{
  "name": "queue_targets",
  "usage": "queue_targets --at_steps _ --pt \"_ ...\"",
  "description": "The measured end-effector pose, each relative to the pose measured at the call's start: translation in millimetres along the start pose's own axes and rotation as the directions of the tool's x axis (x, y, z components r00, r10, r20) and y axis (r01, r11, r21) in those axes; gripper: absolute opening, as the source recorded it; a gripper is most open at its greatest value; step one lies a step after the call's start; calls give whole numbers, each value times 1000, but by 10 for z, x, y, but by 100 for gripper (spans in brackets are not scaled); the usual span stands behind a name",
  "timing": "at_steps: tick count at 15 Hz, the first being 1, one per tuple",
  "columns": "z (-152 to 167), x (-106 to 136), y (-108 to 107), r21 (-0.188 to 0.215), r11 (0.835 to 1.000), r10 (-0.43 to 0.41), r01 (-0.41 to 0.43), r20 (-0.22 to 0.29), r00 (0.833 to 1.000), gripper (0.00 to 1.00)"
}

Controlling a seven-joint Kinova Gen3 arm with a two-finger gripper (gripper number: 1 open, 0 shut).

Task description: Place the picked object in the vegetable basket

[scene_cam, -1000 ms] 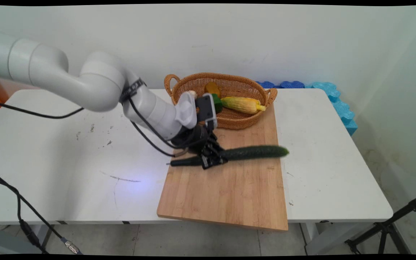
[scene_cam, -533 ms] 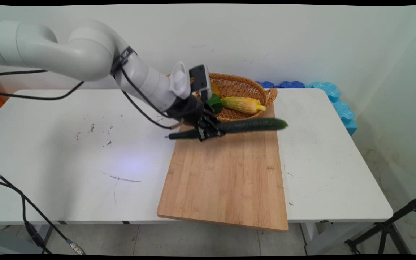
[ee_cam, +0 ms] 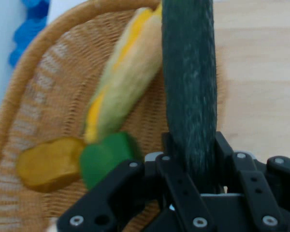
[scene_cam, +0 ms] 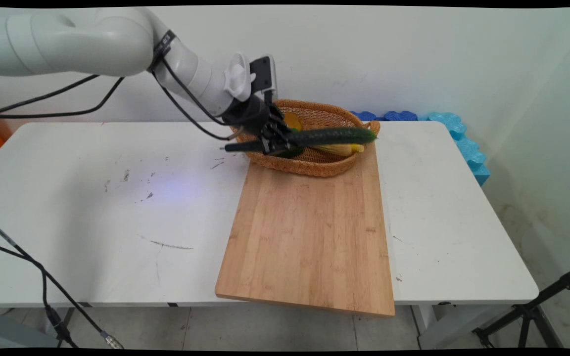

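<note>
Since a second ago the gripper has risen from the cutting board and carried the cucumber back toward the wall, so it now hangs over the wicker basket.

From the main view, a white table stands against a pale wall, with blue foam pieces along its far right edge and the board lying lengthwise below the basket. The cucumber lies nearly level, clamped near its left end between the closed-in fingers, its long part reaching right across the basket. It hides most of the corn cob.

From the hand view, the cucumber runs straight up from the gripper, gripped tight on both sides. Beneath it in the basket lie the corn cob, a green piece and a yellow-brown piece; what these last two are is unclear.
</note>
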Motion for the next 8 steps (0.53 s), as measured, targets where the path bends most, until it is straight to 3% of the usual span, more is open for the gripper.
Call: queue_targets --at_steps 4,8 --pt "160 -125 -347 34 997 73 -73 11 997 0" --pt "341 -200 -529 42 990 131 -131 14 991 0"
